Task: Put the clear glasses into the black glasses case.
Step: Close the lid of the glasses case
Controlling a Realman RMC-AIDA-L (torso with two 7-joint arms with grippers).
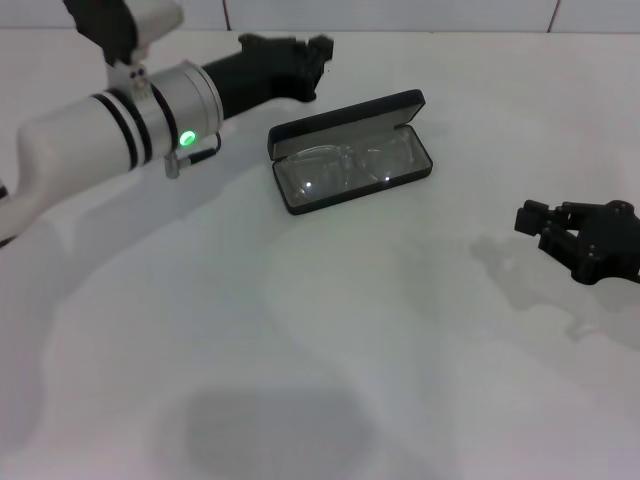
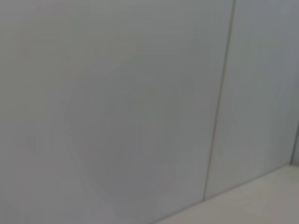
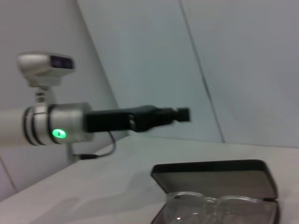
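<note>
The black glasses case [image 1: 352, 116] lies open on the white table, its lid tipped up toward the far side. The clear glasses [image 1: 348, 168] lie inside its base, lenses glinting. In the right wrist view the case [image 3: 219, 175] shows its grey-lined lid, with the glasses [image 3: 215, 207] below it. My left gripper [image 1: 318, 62] hangs above the table just beyond and to the left of the case, holding nothing; the right wrist view shows this left gripper [image 3: 180, 114] from the side. My right gripper [image 1: 537, 230] hovers above the table at the right, closed and empty, well apart from the case.
The white table [image 1: 320, 350] stretches toward me. A pale panelled wall [image 2: 117, 102] stands behind it, with a vertical seam. My left arm's white forearm [image 1: 90, 140] crosses the far-left part of the table.
</note>
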